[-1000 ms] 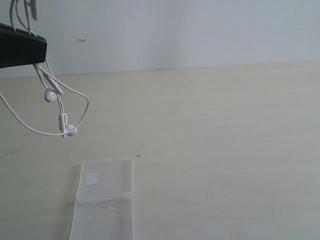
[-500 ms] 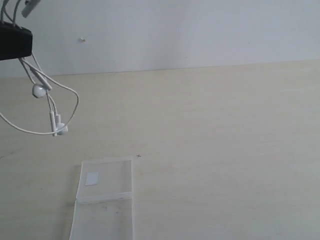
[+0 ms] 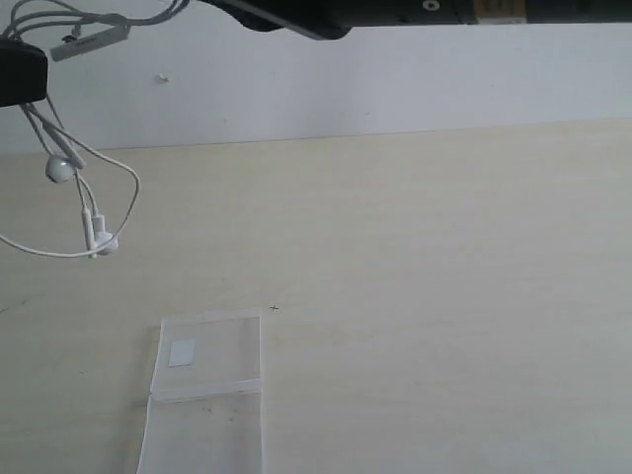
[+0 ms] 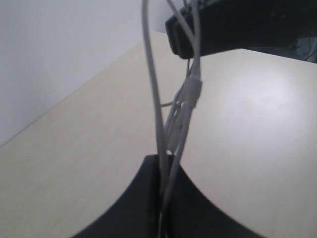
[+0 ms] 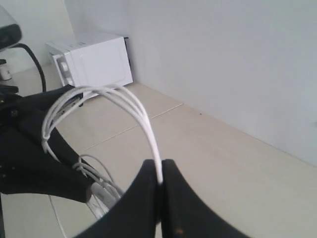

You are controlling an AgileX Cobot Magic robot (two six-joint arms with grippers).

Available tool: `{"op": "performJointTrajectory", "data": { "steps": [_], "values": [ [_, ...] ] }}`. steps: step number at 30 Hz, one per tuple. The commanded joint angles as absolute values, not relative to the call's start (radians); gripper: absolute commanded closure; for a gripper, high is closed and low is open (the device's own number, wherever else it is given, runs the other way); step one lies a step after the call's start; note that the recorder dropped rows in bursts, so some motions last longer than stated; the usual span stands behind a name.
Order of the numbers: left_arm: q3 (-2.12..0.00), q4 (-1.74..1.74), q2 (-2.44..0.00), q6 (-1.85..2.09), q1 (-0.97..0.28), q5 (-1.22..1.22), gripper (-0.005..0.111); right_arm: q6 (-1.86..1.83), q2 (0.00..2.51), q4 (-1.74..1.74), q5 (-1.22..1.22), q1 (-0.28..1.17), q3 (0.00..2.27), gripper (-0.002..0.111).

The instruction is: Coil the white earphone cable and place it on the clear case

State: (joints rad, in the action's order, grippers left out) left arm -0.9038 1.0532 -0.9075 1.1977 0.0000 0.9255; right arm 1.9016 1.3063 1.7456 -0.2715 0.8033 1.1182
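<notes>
The white earphone cable (image 3: 126,193) hangs in loops high above the table's back left, with two earbuds (image 3: 59,170) dangling and the inline remote (image 3: 89,41) stretched near the top. My left gripper (image 3: 18,75) is shut on several strands (image 4: 151,89), its jaws (image 4: 161,164) pinching them. My right arm (image 3: 326,14) reaches across the top. The right gripper (image 5: 161,167) is shut on several strands of the cable (image 5: 143,116), arching over to the left gripper (image 5: 34,163). The clear case (image 3: 212,415) lies open and flat at the front left, well below the cable, with its whitish patch (image 3: 182,354) in the far half.
A white microwave-like box (image 5: 94,59) stands against the wall beyond the left arm. A pale wall (image 3: 395,79) borders the table (image 3: 444,296) at the back. A small dark mark (image 3: 274,308) lies just beyond the case.
My left gripper has drifted left with the hanging cable and earbuds. The right arm has come into the exterior view along the top, and the remote strand now stretches towards it.
</notes>
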Motion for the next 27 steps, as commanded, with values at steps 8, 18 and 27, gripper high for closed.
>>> {"op": "performJointTrajectory", "data": {
  "steps": [8, 18, 27],
  "values": [
    [-0.906, 1.063, -0.903, 1.183, 0.0, 0.909, 0.107, 1.907, 1.302, 1.744, -0.186, 0.801, 1.042, 0.108],
    [-0.908, 1.065, -0.889, 1.183, 0.0, 0.889, 0.107, 1.914, 1.302, 1.744, -0.133, 0.801, 0.972, 0.108],
    [-0.908, 1.063, -0.883, 1.183, 0.0, 0.887, 0.107, 1.912, 1.302, 1.744, -0.119, 0.801, 0.929, 0.108]
  ]
}}
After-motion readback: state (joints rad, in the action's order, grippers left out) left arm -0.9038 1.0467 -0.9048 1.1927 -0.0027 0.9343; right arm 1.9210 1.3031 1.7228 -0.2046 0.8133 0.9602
